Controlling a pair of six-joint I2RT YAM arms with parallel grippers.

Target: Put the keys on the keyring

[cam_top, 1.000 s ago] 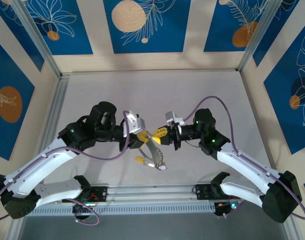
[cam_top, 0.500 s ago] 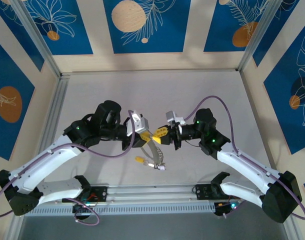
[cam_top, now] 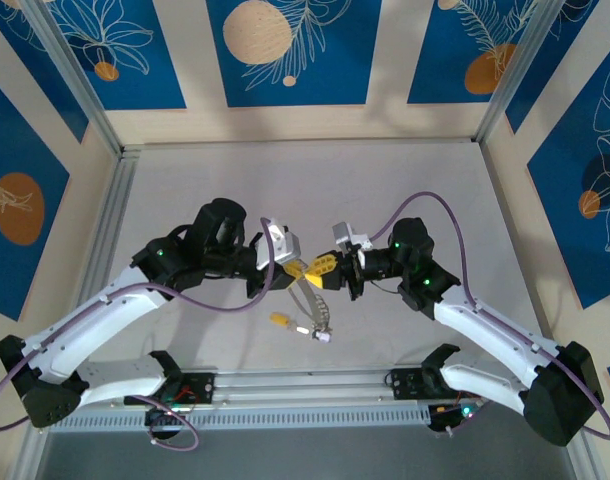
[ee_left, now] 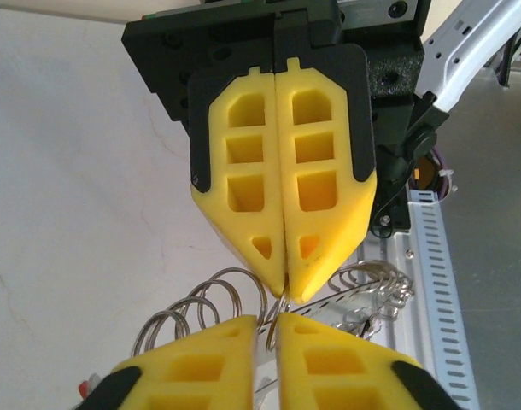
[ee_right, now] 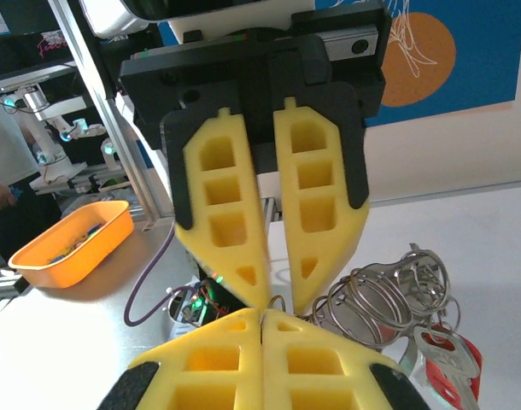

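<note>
Toward the keyring the left fingers have slid in from the left and narrowed. That wire loop hangs above the table, mid-scene, just below where the two sets of fingertips meet, with the keys and their small rings bunched along it. The right fingers are pressed together, pinching thin wire at their tips. The left fingers stand a sliver apart around wire; whether they grip yet, I cannot tell. This looks like a two-handed hold on the loop, with some keys already threaded. Next, the left pinch should firm up beside the right one, so the wire cannot slip.
</note>
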